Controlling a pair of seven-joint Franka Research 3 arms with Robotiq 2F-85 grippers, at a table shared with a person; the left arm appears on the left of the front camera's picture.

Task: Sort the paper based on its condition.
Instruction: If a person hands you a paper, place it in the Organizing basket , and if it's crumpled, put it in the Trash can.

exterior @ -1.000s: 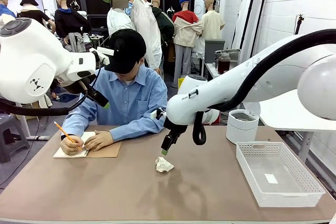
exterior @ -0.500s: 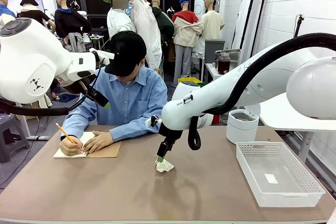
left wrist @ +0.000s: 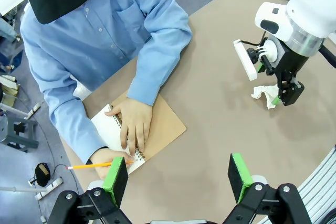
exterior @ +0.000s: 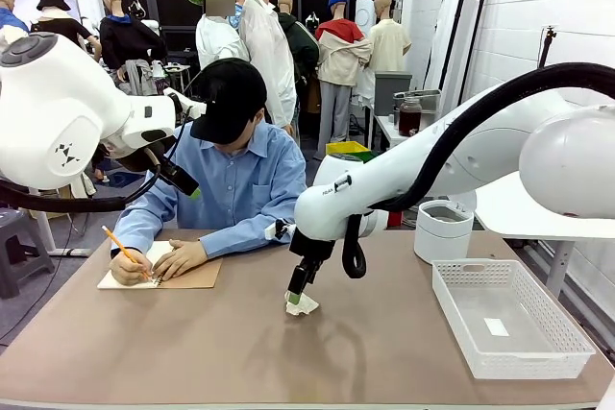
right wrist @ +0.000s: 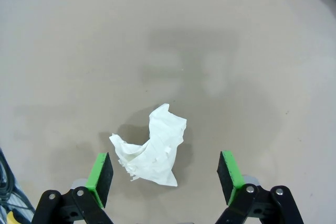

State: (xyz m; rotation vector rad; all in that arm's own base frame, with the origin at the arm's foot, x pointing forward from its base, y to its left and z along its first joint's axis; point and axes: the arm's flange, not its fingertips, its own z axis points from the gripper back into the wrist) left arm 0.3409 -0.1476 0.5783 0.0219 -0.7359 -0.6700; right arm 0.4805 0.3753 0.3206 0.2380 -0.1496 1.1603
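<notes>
Brown table (exterior: 192,343) in a workshop, with a person writing in a spiral notebook (exterior: 188,277) at its far left edge. One crumpled paper wad (right wrist: 152,153) lies near the tabletop's middle. The right gripper (right wrist: 164,174) stands low over it, jaws spread wide. The wad sits between the green pads (right wrist: 101,177), apparently untouched. The left gripper (left wrist: 177,178) hangs high above the left side, jaws equally wide. A white mesh basket (exterior: 452,301) sits by the right edge.

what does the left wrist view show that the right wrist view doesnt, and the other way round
Left wrist view: a person writing with a pencil in a notebook, the left gripper open, and the right gripper from outside, low over the paper wad. Right wrist view: the wad close up between the right gripper's open fingers, nearer one pad. Both: the wad lying on the brown table.
</notes>
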